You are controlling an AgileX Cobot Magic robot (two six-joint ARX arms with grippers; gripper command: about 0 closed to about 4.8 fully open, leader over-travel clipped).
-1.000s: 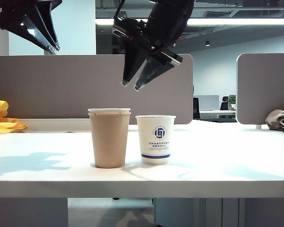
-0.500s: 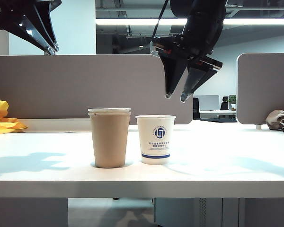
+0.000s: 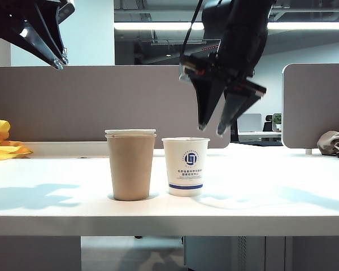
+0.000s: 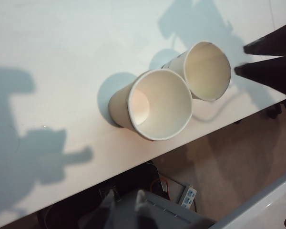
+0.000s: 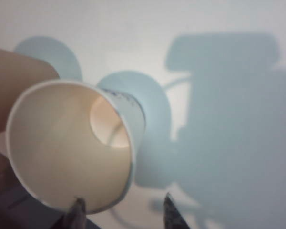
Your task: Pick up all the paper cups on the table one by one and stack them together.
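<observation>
Grey partition panels and an open office are being shown behind the white bench (image 3: 271,192) in the exterior view. Two cups are being seen upright near the front edge: the brown kraft cup (image 3: 130,165), with a doubled rim suggesting another cup nested inside, and the white logo cup (image 3: 186,166) just beside it, a narrow gap between them. The right end effector (image 3: 213,129) is being held above and slightly to the right of the white cup, its jaws spread and empty. The left end effector (image 3: 61,59) is being kept high at the upper left, well apart from both cups, partly parted and carrying nothing.

From the left wrist view, the brown kraft cup (image 4: 152,106) and the white logo cup (image 4: 204,70) are being seen from above, close to the bench edge; the right arm's dark fingertips are being seen beyond the white cup.

From the right wrist view, the white logo cup (image 5: 76,148) is being framed open-mouthed, offset to one side of the right end effector (image 5: 123,212), whose fingertips (image 5: 171,212) are being shown apart.

Judged from this, a descent without recentring is risking one finger striking the rim, so the light cup could be tipped, pushed into the brown cup, or nudged off the near edge.
</observation>
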